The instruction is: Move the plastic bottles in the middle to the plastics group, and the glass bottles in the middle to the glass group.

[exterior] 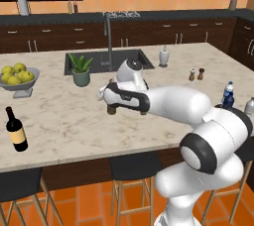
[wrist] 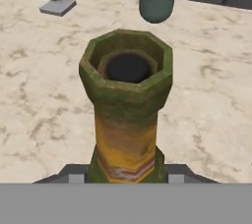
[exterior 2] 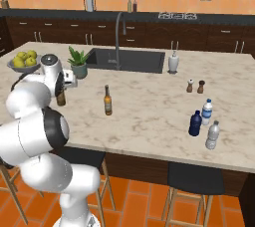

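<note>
The two-finger gripper point(wrist: 126, 179) is clamped on the slim olive-green glass bottle with the yellow label point(wrist: 126, 115); the hand view looks down the open neck, with a dark finger tip at either side of the body, so the bottle's long axis runs upright and at a slant across the hand; whether its base touches the pale marble counter point(exterior: 64, 116) cannot be told.

The move ahead, as I judge it, turns on where the large dark wine bottle with the tan label point(exterior: 16, 130) stands: in the left base view it lies out toward 8 o'clock from the gripper point(exterior: 111, 102), well apart, near the counter's front edge; a carry that way with the bottle kept upright should join the glass group.

The slim brown bottle with the orange label point(exterior 2: 107, 100) waits mid-counter; the squat dark blue bottle point(exterior 2: 195, 123) already stands beside the clear plastic water bottle with the blue label point(exterior 2: 207, 112).
</note>
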